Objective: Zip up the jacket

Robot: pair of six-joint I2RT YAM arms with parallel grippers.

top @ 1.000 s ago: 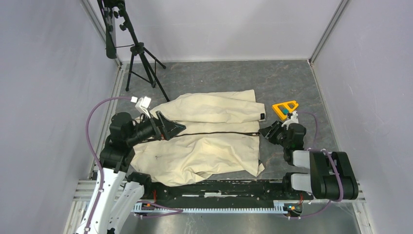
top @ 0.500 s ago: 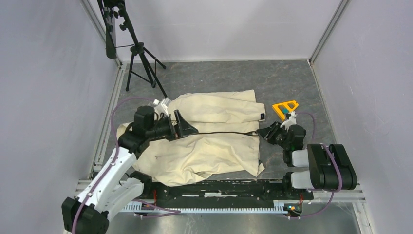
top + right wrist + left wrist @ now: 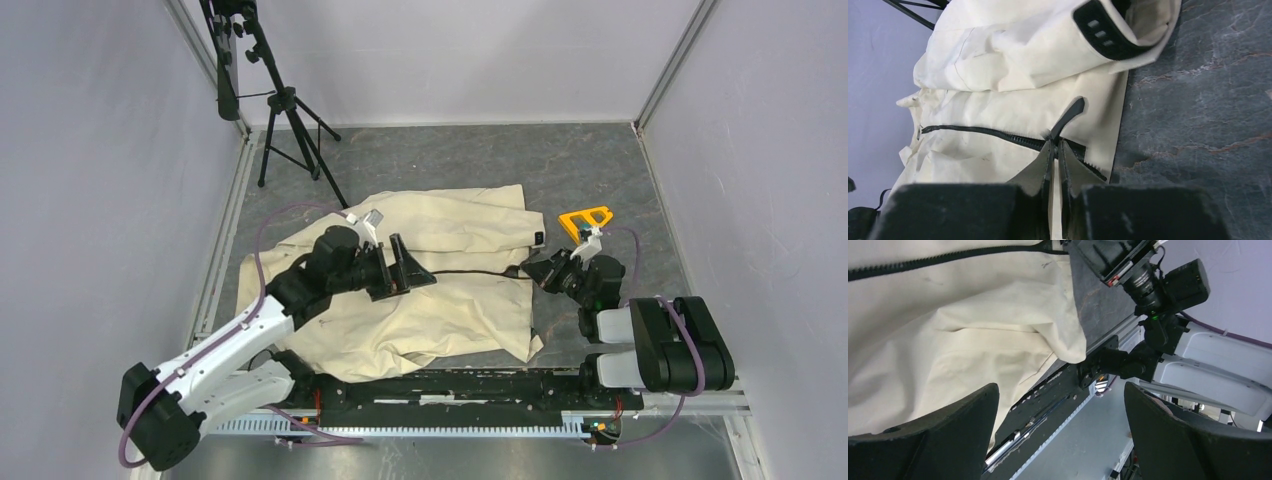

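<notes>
Cream cloth of the jacket (image 3: pixel 440 320) lies wrinkled on the desk (image 3: pixel 600 170), its nearest flap reaching almost to the black rail (image 3: pixel 450 385) on the near side of both tools. The right tool (image 3: pixel 1055 146) is pinched together on the zipper (image 3: pixel 978 132) at its hem end, with the black pull tab (image 3: pixel 1071 111) sticking out just past the fingertips. The left tool (image 3: pixel 412 268) hovers over the zipper line further along, its fingers (image 3: pixel 938 435) wide apart with nothing between them. The risk, as I judge it, is that if the right tool slips or catches cloth along with the slider, the teeth may jam, or the whole jacket may drag across the desk instead of closing. The left tool would need to pin the fabric to give tension. Room is fair, with bare desk to the right of the right tool. A yellow plastic piece (image 3: pixel 586 219) sits just beyond that tool, and a tripod (image 3: pixel 290 130) stands well beyond the left one.
</notes>
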